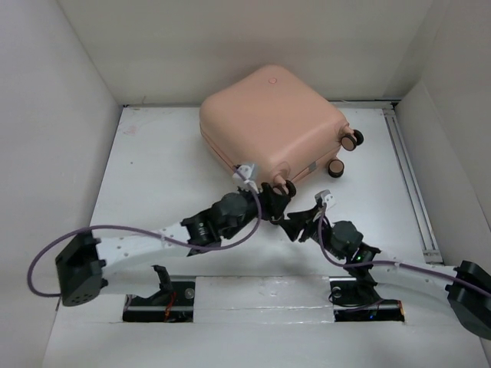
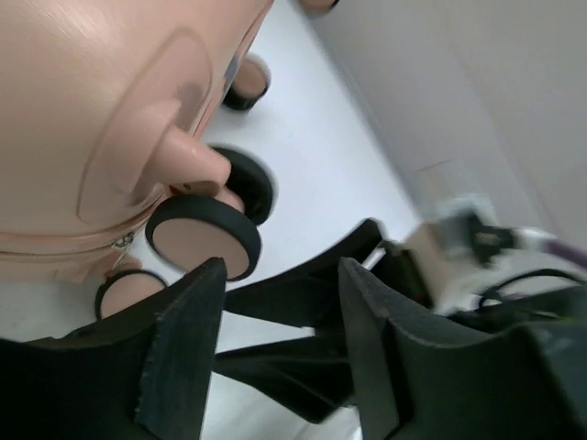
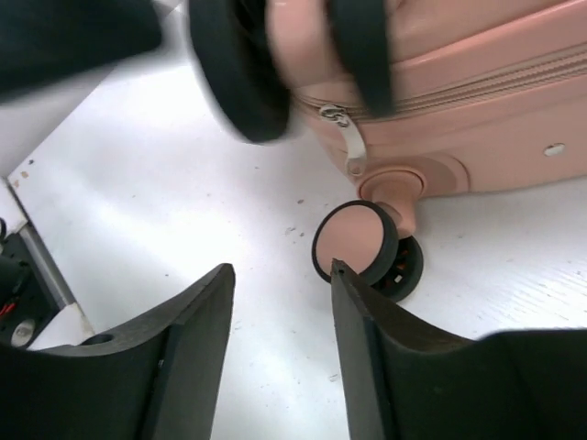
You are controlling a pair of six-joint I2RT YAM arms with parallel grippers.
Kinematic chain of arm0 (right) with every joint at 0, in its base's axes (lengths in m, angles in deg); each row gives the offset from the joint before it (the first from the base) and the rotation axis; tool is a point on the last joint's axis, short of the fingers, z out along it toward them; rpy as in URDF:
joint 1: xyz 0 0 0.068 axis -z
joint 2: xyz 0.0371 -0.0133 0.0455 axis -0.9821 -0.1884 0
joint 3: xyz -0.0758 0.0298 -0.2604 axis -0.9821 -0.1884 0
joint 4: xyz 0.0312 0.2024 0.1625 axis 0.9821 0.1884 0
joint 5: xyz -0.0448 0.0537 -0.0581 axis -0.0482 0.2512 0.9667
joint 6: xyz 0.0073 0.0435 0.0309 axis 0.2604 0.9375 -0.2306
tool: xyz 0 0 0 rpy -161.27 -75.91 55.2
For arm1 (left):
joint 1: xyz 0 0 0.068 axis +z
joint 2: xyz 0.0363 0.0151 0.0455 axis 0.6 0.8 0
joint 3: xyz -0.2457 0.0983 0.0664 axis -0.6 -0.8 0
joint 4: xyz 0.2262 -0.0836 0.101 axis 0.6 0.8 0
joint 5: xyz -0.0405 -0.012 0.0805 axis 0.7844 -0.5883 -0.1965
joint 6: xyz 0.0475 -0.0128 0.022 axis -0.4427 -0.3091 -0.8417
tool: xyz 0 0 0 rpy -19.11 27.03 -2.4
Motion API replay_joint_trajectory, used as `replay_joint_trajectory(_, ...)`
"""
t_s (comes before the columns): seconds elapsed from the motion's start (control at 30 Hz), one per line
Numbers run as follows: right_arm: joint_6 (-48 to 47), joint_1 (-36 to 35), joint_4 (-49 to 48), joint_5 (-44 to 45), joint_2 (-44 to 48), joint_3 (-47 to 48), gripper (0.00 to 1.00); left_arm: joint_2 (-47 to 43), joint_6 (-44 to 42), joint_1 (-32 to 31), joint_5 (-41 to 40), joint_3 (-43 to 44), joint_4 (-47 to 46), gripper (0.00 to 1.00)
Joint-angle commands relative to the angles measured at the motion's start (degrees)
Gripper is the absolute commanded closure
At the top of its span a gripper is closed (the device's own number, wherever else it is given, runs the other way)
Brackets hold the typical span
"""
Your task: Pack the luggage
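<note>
Top external view: the closed luggage (image 1: 268, 123) lies just beyond the left gripper (image 1: 270, 198), nearest at its near wheel (image 1: 284, 188); the right gripper (image 1: 295, 225) sits nearer us, both open and empty

The luggage (image 1: 268, 123) lies on the table (image 1: 153, 176), behind left hand (image 2: 282, 268) and right hand (image 3: 280, 273).

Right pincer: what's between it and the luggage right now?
Only bare table. In the right wrist view, nothing sits between the right pincer and the luggage; its caster wheel is the nearest part, just ahead of it.
</note>
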Motion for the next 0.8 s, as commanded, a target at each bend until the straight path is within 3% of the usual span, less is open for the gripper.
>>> replay_joint_trajectory(0.0,0.13,-0.53,-0.11,4.06,0.24,0.81,0.45,-9.62,0.85,-1.3,-9.36,-7.58,-6.4,0.55)
replay_joint_trajectory(0.1,-0.65,-0.53,-2.63,4.95,-3.36,2.3,0.45,-12.26,3.74,-1.3,-12.26,-12.01,-7.01,0.58)
replay_joint_trajectory(0.27,-4.61,-0.53,-18.8,7.76,-12.14,2.3,0.63,-11.57,3.76,-1.3,-11.22,-14.04,-8.33,0.61)
replay_joint_trajectory(0.33,-6.8,-0.53,-27.21,7.76,-18.11,3.09,0.63,-11.04,3.76,-1.3,-11.22,-14.04,-8.86,0.61)
replay_joint_trajectory(0.37,-7.59,-0.53,-30.4,7.76,-20.31,3.7,0.57,-11.04,2.89,-1.3,-10.43,-14.04,-9.9,0.61)
replay_joint_trajectory(0.53,-9.45,0.17,-49.91,10.66,-35.6,3.71,0.5,-9.29,1.56,-1.3,-9.81,-10.27,-9.3,0.58)
replay_joint_trajectory(0.67,-8.05,2.98,-65.1,7.68,-45.98,4.24,0.52,-8.75,1.03,-1.3,-9.29,-8.94,-8.68,0.58)
replay_joint_trajectory(0.77,-8.04,3.6,-64.96,7.67,-47.75,5.2,0.53,-9.98,1.03,-1.3,-9.8,-8.94,-8.16,0.58)
